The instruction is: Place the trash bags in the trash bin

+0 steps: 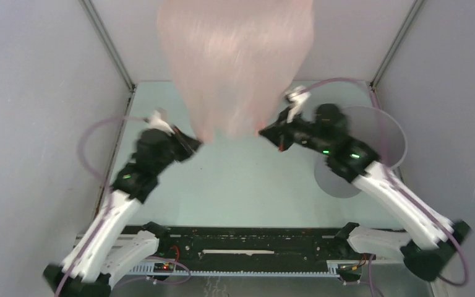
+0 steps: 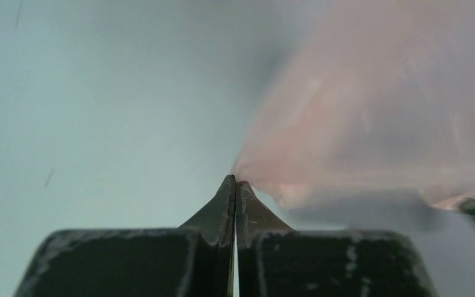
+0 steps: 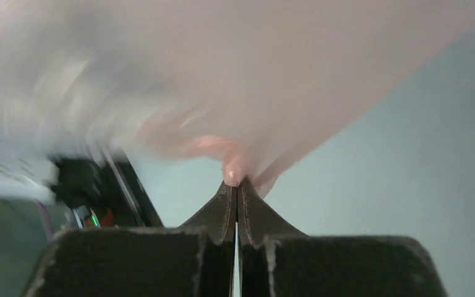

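— Where do we see the trash bag [image 1: 235, 62]?
— Twelve o'clock, blurred, top cut off. Our left gripper [image 1: 196, 143] and right gripper [image 1: 263, 132] each pinch its lower edge. The trash bin [image 1: 386, 133], three o'clock, is partly hidden by our right arm [image 1: 402, 198].

The bag [image 1: 238, 62] is hanging up in the air: thin, pale-pink, see-through film, all motion-blurred. It's spreading wide up top and narrowing down to where the left tool [image 1: 193, 143] and right tool [image 1: 265, 132] are pinching it. The round grey bin [image 1: 383, 133] is sitting on the bench [image 1: 241, 179], off to the bag's right.
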You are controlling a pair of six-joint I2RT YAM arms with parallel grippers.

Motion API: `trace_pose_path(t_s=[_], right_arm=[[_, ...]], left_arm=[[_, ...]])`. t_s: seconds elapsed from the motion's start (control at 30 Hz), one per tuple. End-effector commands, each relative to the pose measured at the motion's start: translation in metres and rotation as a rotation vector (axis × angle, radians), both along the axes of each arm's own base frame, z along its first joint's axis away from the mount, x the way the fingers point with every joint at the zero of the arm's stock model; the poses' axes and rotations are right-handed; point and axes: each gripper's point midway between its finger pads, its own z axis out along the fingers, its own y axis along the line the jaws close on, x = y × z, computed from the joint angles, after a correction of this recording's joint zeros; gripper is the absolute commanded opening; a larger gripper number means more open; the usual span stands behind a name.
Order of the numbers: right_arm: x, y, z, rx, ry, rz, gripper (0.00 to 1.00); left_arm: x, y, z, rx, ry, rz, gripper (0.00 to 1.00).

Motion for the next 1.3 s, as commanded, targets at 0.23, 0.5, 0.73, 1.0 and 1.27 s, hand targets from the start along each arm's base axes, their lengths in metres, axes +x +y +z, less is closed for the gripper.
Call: trace_pose_path(t_s=[0.23,0.5,0.73,1.0,1.27], right_arm=[[-0.027,0.03,-0.235,-0.319,0.577,0.099,0.0],[0.038,0.024,-0.027,-0.156,0.277,0.028,0.0],[0.008,0.003,0.101,0.027,-0.051,0.009,0.0],[0.015,0.003,-0.16,-0.163,0.53,-0.057,0.0],[-0.008,0.012,-0.173,-0.173,0.896,0.043,0.0]], left_arm=[[-0.056,-0.005,-0.239,-0.02,0.522,-0.032,0.0],[0.008,-0.022,0.036,0.047,0.073,-0.126,0.0],[-0.005,-0.007,0.154,-0.012,-0.198,-0.078,0.0],[-0.022,-0.008,-0.172,0.087,0.494,-0.059,0.0],[-0.051,0.01,-0.19,0.039,0.441,-0.012,0.0]])
